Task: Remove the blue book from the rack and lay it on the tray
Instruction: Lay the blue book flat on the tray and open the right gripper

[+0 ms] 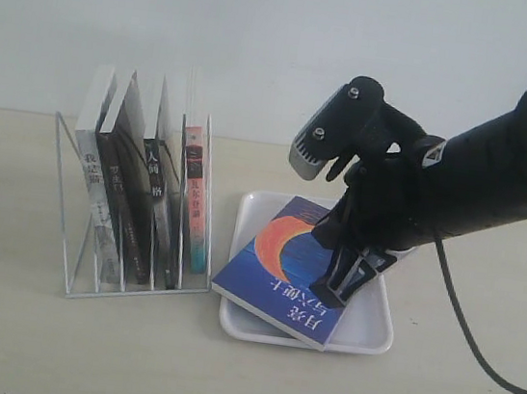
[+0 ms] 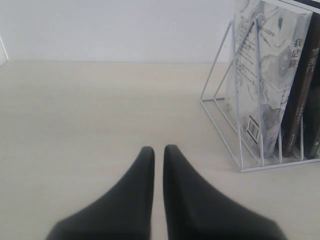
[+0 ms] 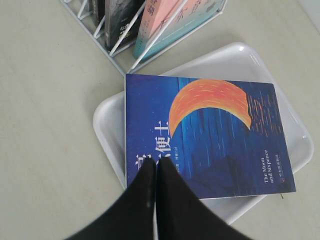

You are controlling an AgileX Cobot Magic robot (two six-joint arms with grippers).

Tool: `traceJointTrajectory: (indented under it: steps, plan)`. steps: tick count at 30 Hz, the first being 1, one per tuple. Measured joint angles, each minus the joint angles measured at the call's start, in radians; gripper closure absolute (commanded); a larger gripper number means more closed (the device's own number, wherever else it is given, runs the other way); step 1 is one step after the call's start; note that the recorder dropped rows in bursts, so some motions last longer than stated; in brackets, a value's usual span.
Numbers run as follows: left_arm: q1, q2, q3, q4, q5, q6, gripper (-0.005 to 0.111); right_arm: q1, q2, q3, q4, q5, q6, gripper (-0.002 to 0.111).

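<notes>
The blue book (image 1: 280, 257) (image 3: 215, 135) lies face up on the white tray (image 1: 373, 336) (image 3: 106, 125), orange crescent showing. It sits askew, and its edge nearest the rack overhangs the tray's rim. My right gripper (image 1: 341, 283) (image 3: 156, 164) is shut, its fingertips together over the cover near the white title characters, with nothing seen between them. The white wire rack (image 1: 65, 176) (image 2: 220, 112) (image 3: 120, 65) stands left of the tray with several other books in it. My left gripper (image 2: 159, 148) is shut above bare table, apart from the rack, and does not show in the exterior view.
The rack holds a marbled grey-white book (image 2: 265, 80), black-spined books (image 1: 150, 211) and a pink-and-teal-spined book (image 1: 195, 203) (image 3: 170, 20). A black cable (image 1: 476, 351) trails from the right arm over the table at the right. A pale wall closes the back.
</notes>
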Motion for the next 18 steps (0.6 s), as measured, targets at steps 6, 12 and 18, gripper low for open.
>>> traceJointTrajectory:
  steps: [6,12,18]
  plan:
    - [0.000,0.000,0.000,0.000,0.000,0.000,0.101,0.000,0.000,0.000,0.000,0.000,0.002,0.108]
    - [0.000,0.000,0.000,0.000,0.000,0.000,0.101,0.000,-0.001,0.000,0.000,-0.013,-0.027,0.108]
    - [0.000,0.000,0.000,0.000,0.000,0.000,0.101,0.000,-0.001,0.000,0.000,-0.038,-0.036,0.108]
